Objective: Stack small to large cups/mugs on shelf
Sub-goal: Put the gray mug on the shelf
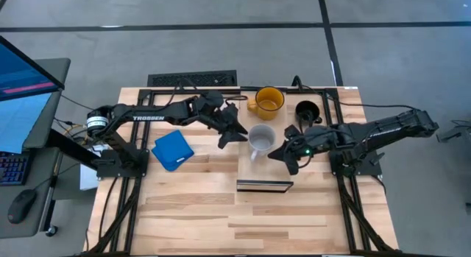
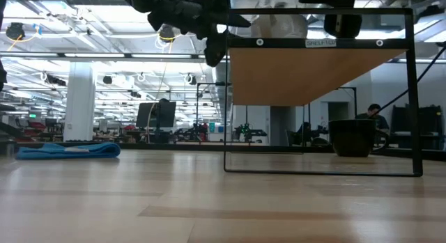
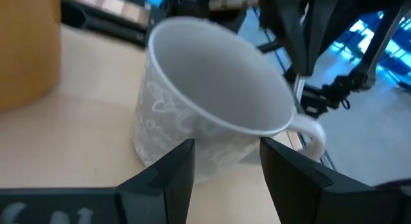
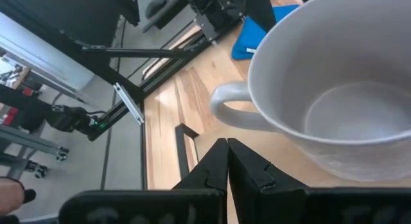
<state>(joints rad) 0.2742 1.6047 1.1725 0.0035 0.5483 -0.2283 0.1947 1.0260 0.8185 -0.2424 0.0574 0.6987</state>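
Note:
A light grey mug (image 1: 261, 139) stands upright on the pale shelf (image 1: 283, 169), its handle (image 4: 231, 113) toward the table's near edge. Behind it on the shelf stands a yellow-orange mug (image 1: 268, 102). A black mug (image 1: 307, 110) sits on the table by the shelf's right side, and the low view shows the black mug (image 2: 352, 137) below the board. My left gripper (image 1: 234, 132) is open just left of the grey mug (image 3: 205, 115), its fingers short of the wall. My right gripper (image 1: 283, 155) is shut, close to the mug's near right side, its tips (image 4: 226, 161) short of the handle.
A flat blue square object (image 1: 173, 150) lies on the planked table left of the shelf. The shelf's dark frame (image 2: 414, 97) rises from the table around the board. Bare tabletop (image 1: 221, 220) stretches toward the near edge.

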